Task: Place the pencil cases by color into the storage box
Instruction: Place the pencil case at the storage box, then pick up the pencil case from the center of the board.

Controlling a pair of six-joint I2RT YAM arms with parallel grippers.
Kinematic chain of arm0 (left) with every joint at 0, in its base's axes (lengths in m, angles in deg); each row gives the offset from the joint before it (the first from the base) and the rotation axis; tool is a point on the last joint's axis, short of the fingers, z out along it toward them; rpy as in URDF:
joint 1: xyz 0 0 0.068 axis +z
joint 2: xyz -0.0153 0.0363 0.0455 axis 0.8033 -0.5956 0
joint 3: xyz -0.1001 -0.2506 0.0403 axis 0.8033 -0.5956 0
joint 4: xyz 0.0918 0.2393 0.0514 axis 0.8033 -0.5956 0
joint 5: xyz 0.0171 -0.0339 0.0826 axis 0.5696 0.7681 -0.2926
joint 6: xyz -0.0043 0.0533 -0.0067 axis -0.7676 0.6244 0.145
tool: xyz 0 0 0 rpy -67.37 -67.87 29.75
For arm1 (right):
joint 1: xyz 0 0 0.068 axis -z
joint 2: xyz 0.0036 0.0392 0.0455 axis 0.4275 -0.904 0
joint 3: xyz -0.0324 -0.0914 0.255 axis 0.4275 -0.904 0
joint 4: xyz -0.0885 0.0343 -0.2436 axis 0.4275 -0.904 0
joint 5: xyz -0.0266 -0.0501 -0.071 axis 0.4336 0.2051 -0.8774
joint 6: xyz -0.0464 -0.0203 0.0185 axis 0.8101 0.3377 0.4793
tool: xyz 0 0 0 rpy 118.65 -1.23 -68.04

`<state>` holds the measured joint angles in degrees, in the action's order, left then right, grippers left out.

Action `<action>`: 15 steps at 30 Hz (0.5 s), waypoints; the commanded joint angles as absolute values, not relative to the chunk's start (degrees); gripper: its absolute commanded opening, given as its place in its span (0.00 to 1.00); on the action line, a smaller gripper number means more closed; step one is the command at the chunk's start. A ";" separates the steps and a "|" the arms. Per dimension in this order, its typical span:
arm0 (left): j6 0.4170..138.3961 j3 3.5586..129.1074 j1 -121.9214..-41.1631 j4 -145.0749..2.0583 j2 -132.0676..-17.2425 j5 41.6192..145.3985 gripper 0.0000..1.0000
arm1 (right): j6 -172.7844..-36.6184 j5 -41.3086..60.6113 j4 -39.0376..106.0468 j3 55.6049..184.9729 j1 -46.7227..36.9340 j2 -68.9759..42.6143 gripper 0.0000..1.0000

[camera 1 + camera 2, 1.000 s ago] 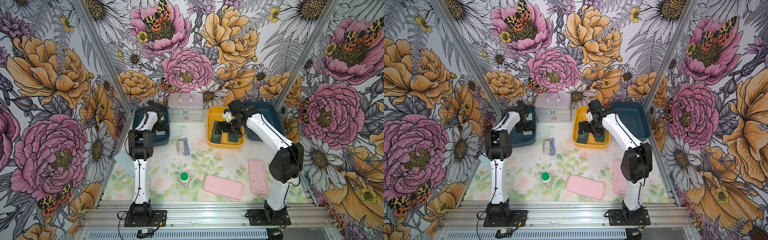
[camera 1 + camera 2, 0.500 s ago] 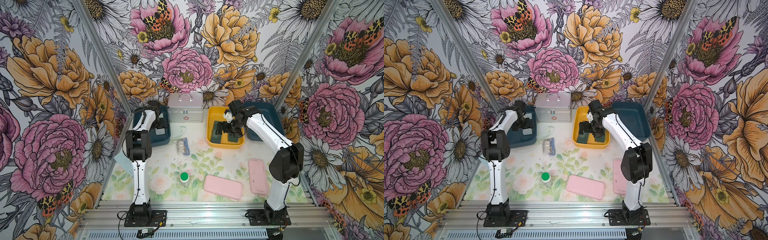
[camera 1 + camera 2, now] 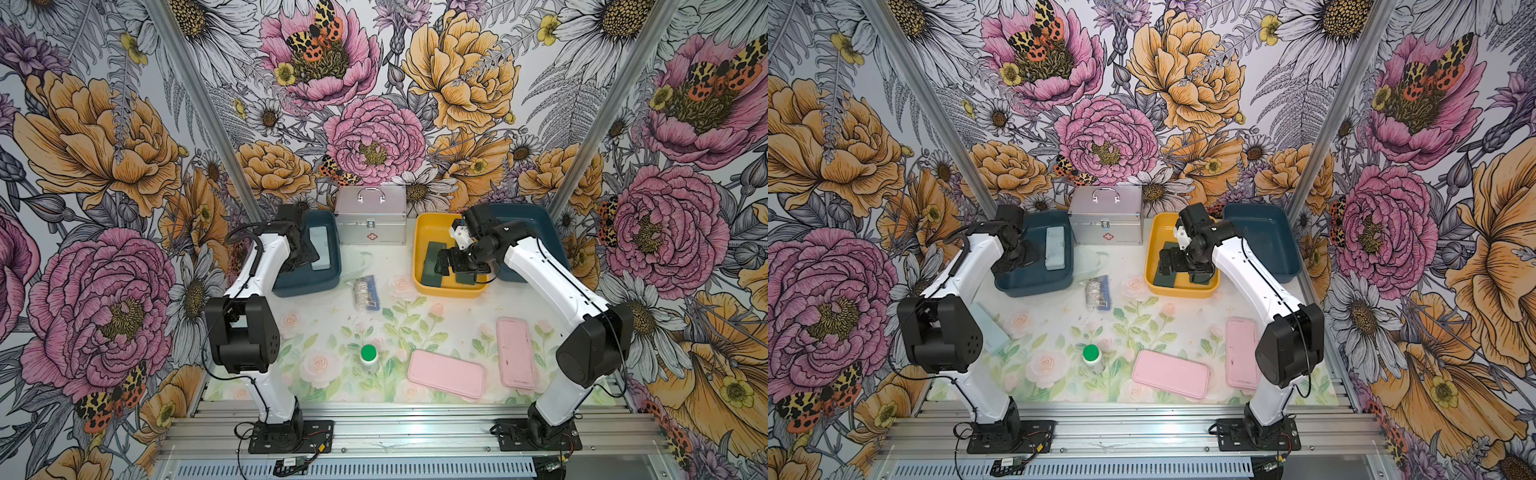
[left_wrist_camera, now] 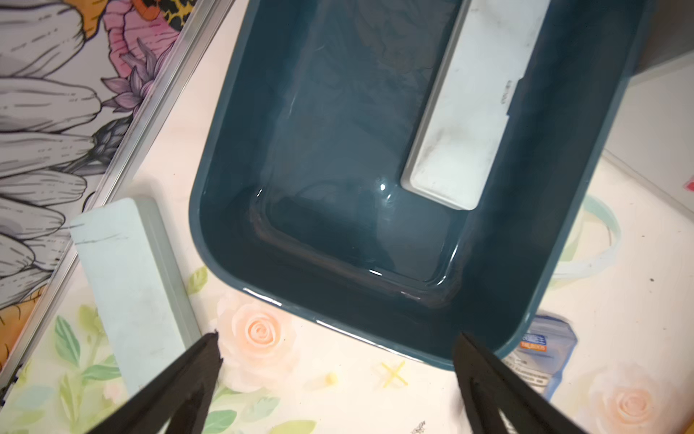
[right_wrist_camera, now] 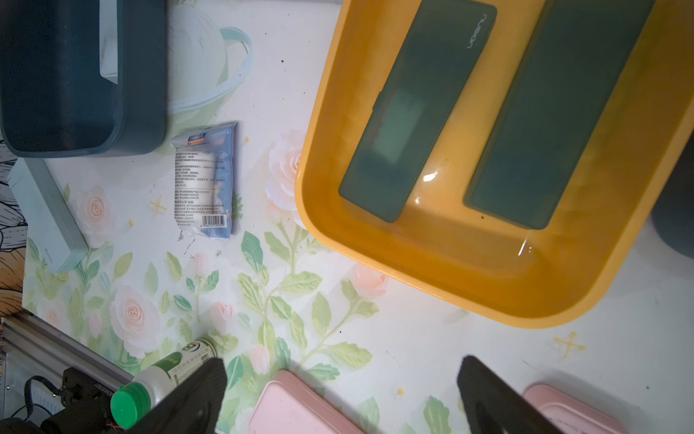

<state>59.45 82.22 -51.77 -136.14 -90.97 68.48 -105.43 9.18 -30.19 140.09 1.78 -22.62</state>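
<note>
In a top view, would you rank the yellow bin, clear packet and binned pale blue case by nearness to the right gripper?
1. Yellow bin, overlapping the right gripper.
2. Clear packet, mid-table.
3. Pale blue case, inside the left blue bin.

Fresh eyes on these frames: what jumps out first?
The loud floral walls dominate every side of the cell. Next comes the yellow bin at the back, holding two dark green pencil cases side by side, with the open right gripper over it. Then two pink pencil cases lie on the table near its front edge.
</note>
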 commanded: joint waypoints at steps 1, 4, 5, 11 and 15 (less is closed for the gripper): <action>54.80 74.16 -47.55 -136.51 -83.40 67.70 0.99 | -103.43 6.29 -27.58 137.96 -0.61 -18.94 0.99; 54.30 66.31 -43.17 -136.28 -76.79 68.81 0.99 | -103.38 5.57 -26.61 135.92 -2.12 -16.97 0.99; 54.61 64.01 -41.68 -136.09 -74.78 68.93 0.99 | -103.47 5.64 -26.12 134.97 -2.43 -16.23 1.00; 56.74 54.64 -36.21 -133.81 -67.27 71.95 0.99 | -102.95 6.94 -25.10 132.59 -3.37 -14.54 0.99; 58.56 49.64 -34.29 -129.11 -66.49 73.62 0.99 | -102.39 7.86 -25.19 132.72 -3.40 -14.54 0.99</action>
